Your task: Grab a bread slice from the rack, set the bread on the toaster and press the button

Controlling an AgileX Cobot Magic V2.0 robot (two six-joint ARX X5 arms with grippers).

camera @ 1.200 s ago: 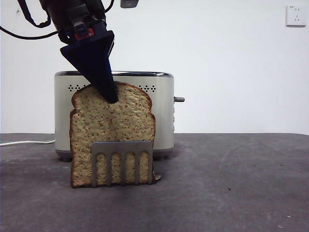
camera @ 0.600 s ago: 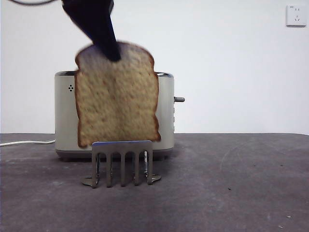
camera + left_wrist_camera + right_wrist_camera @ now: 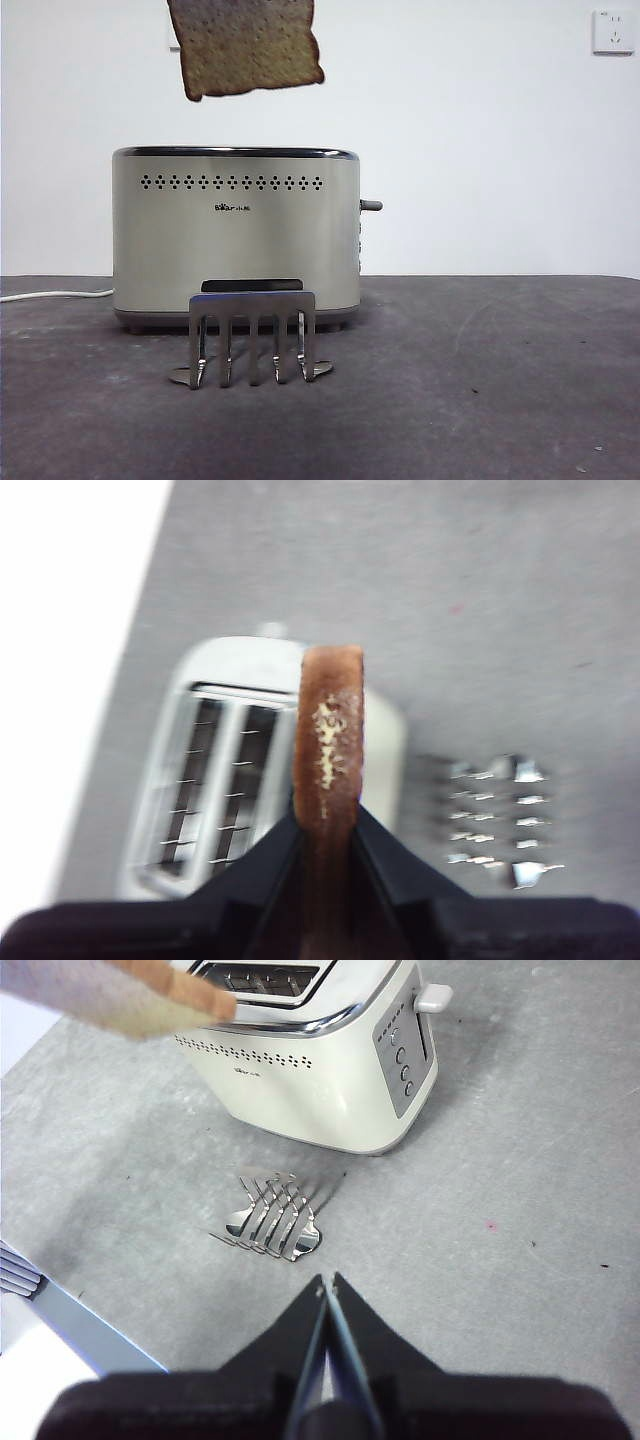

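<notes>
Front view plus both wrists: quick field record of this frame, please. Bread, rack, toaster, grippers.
slice of bread: in the air above the toaster, clear of the rack, top edge out of the front view
held by: left gripper, jaws clamped on the crust
toaster: upright on the table, both slots bare in the left wrist view
rack: standing in front of the toaster, no bread in it
right gripper: jaws shut, holding nothing, over bare table beside the rack
toaster lever: not touched by either gripper
</notes>
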